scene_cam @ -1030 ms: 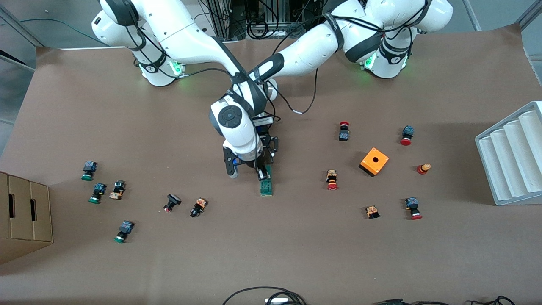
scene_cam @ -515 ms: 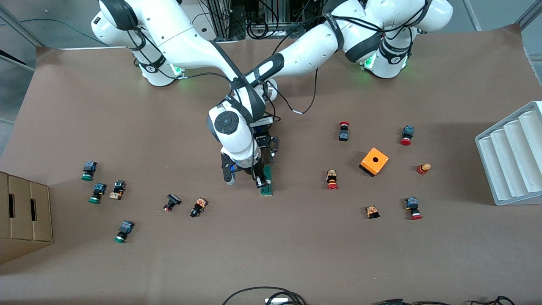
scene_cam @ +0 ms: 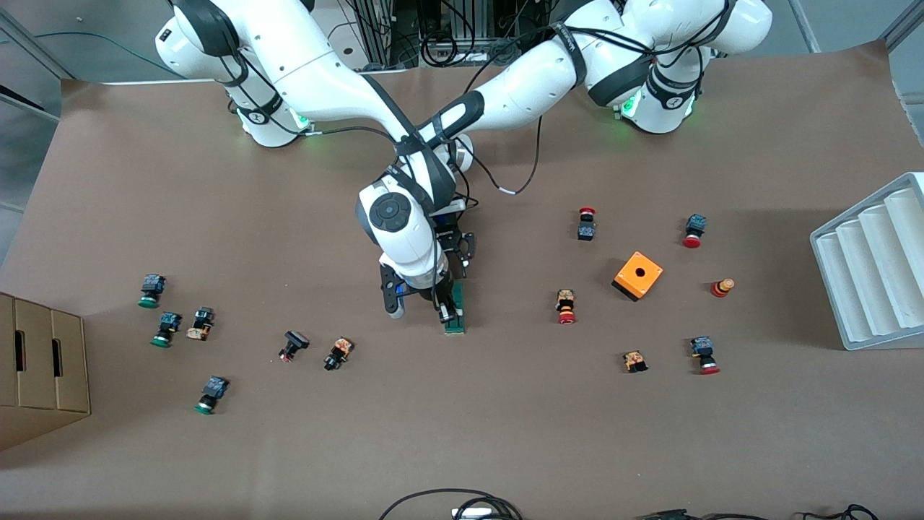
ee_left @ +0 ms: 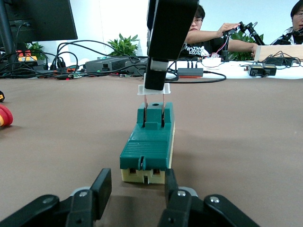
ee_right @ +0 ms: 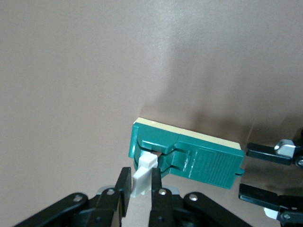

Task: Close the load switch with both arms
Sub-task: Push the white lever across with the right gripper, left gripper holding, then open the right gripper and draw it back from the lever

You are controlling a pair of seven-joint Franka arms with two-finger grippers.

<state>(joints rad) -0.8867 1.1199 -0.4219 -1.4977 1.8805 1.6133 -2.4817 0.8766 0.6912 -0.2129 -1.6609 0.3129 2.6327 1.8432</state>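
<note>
The dark-green load switch (scene_cam: pixel 455 318) lies on the brown table mid-way between the two ends. Its white lever (ee_right: pixel 144 174) stands up from the end nearer the front camera. My right gripper (scene_cam: pixel 445 311) hangs over that end, shut on the lever (ee_left: pixel 154 89); the right wrist view shows my right gripper (ee_right: pixel 140 185) pinching it. My left gripper (scene_cam: pixel 459 273) sits low at the switch's other end. In the left wrist view the left gripper (ee_left: pixel 136 185) is open, one finger at each side of the switch (ee_left: pixel 147 146). Its fingertips (ee_right: pixel 264 153) show in the right wrist view.
An orange box (scene_cam: pixel 638 275) and several red-capped push buttons (scene_cam: pixel 566 306) lie toward the left arm's end, with a grey ribbed tray (scene_cam: pixel 873 267) at that edge. Green-capped buttons (scene_cam: pixel 166 328) and a cardboard box (scene_cam: pixel 40 368) are toward the right arm's end.
My right gripper has moved along the switch toward the front camera, then shut on the white lever. The left gripper has stayed in place.
</note>
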